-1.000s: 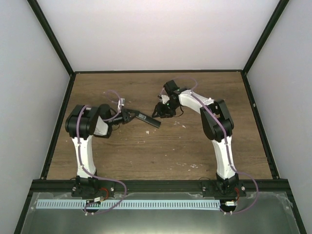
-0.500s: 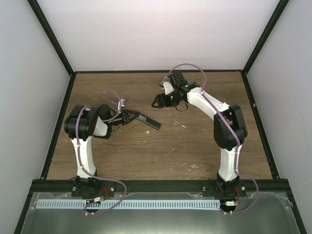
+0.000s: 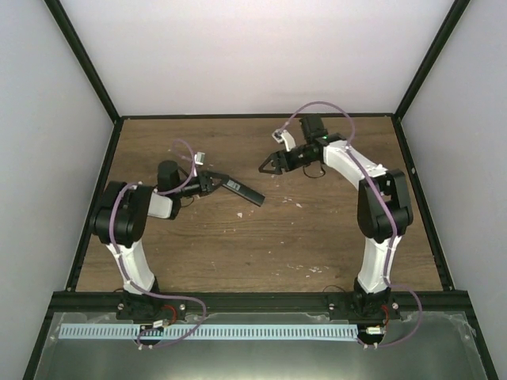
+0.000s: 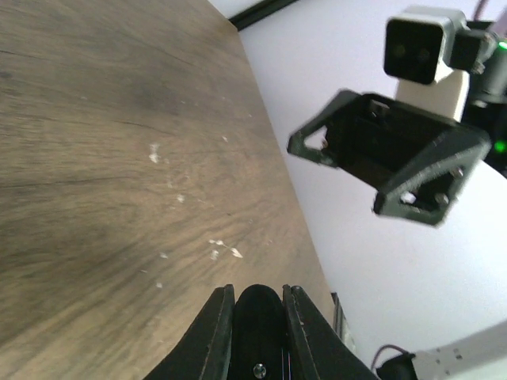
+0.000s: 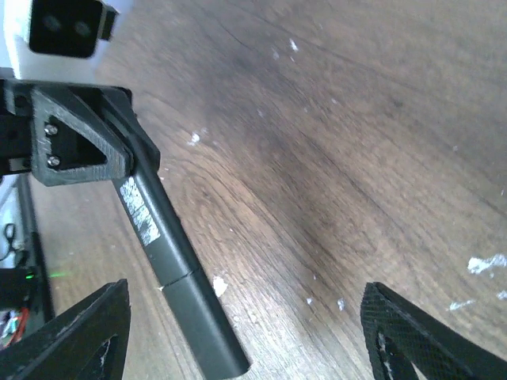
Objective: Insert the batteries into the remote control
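My left arm: elbow folded back, forearm pointing right. My left gripper (image 3: 214, 182) clamped on near end of remote control (image 3: 244, 192), fingers (image 4: 215, 332) tight on both sides. My right arm: stretched forward, wrist turned left. My right gripper (image 3: 268, 164) spread wide, holding nothing.

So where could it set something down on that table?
The near stretch of table between the two arm bases is bare but for pale specks; so is the far left corner. Crowded mid-table, where the left gripper holds the remote with the right gripper close.
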{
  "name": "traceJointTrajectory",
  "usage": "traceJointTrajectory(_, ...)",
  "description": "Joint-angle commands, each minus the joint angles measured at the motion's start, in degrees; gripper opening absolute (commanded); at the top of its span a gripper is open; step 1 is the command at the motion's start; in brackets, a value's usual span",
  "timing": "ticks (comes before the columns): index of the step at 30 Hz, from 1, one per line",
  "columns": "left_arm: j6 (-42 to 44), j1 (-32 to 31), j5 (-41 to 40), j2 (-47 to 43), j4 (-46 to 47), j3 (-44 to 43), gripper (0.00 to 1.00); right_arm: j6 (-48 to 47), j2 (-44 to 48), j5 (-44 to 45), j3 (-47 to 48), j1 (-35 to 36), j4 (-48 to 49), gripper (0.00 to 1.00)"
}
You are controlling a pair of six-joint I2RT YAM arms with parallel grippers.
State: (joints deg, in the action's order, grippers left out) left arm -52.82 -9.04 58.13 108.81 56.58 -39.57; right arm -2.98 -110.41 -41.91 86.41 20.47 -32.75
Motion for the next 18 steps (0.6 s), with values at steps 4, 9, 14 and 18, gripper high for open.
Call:
traceJointTrajectory(4, 4.62, -1.59, 7.07, -9.18, -13.79, -2.5, 0.0, -12.86, 0.24, -20.03, 6.44, -2.51, -9.1, 0.7)
traceJointTrajectory(9, 13.83, -2.56, 8.96, -14.39, -30.66, -6.82, 0.0, -16.28, -0.73, -25.02, 7.45, -2.07, -15.25, 0.67)
traceJointTrajectory(14, 16.11, -3.48, 9.8, -17.2, -35.37, -8.62, 0.0, -17.57, -0.37, -24.06, 5.73, 1.0, -16.3, 0.66)
traceJointTrajectory(18, 17.63, -4.3, 10.11, -18.76, -38.43, -9.32, 0.0, -18.7, -0.89, -24.1, 5.56, 4.29, -17.31, 0.66)
